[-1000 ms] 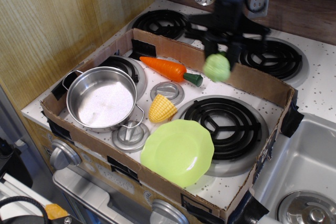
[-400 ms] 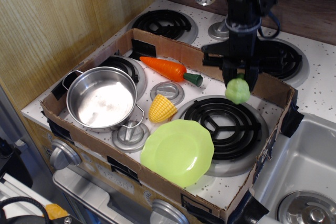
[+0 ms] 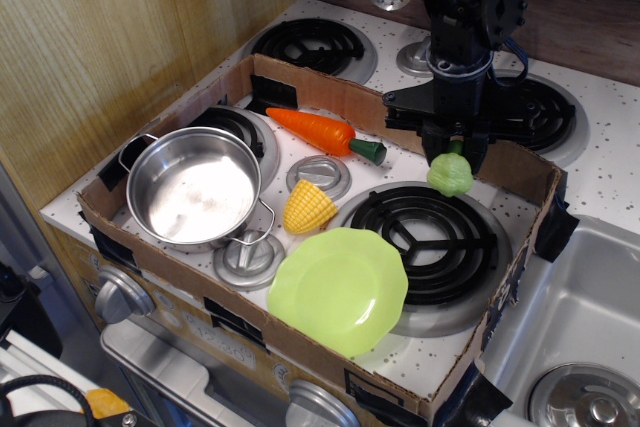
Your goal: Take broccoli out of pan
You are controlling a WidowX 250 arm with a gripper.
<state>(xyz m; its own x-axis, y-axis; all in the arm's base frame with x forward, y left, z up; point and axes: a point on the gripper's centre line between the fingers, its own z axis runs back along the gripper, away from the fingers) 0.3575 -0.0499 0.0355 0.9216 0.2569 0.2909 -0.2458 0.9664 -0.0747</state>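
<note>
The gripper (image 3: 452, 154) hangs over the big burner (image 3: 427, 237) at its 12 o'clock edge, jaws closed on the broccoli (image 3: 450, 175). The pan (image 3: 195, 187) stands well apart at 9 o'clock, with nothing inside.
</note>
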